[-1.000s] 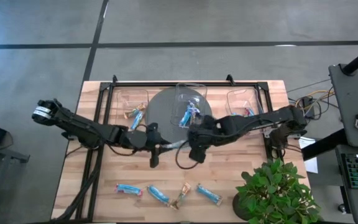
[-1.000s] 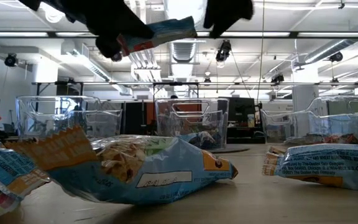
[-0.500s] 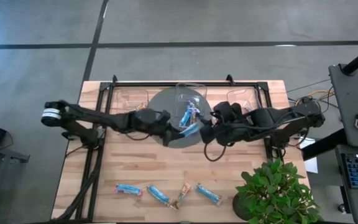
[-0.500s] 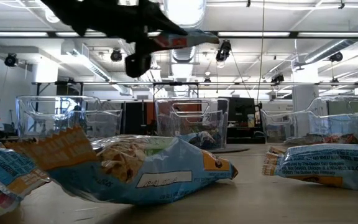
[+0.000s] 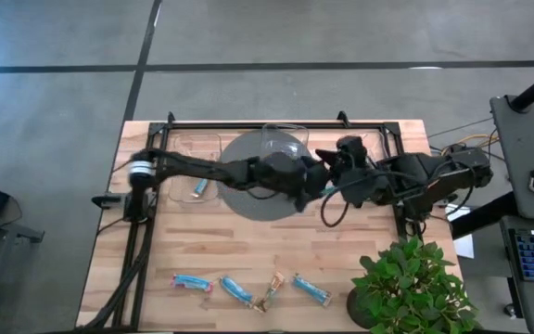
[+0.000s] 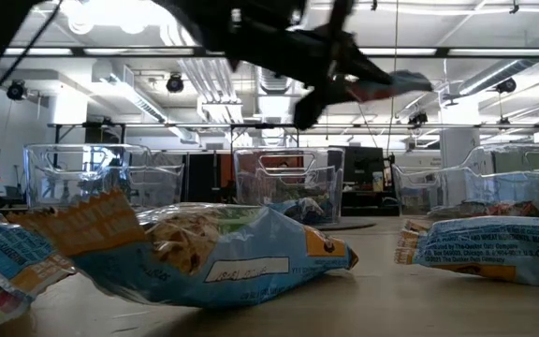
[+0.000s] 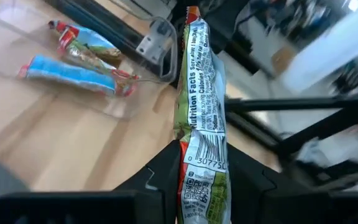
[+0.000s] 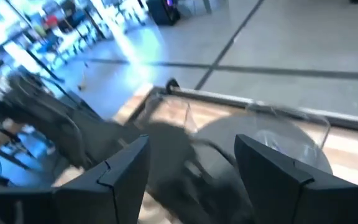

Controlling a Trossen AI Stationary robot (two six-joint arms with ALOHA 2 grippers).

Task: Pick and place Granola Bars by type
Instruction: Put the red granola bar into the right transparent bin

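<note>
One granola bar (image 7: 199,118) is clamped upright in the left claw (image 7: 201,171), carried high over the middle of the bench (image 5: 248,255) near the centre bin (which already holds bars). Four more bars (image 5: 248,289) lie in a row along the near edge. The right claw (image 8: 191,165), fingers apart and empty, hangs just beside the left one. The likely trouble: the two arms crowd each other here and could knock together, or the slick wrapper could slip and land outside the bin.

Four front bars (image 5: 248,289), three bins (image 5: 196,151)
</note>
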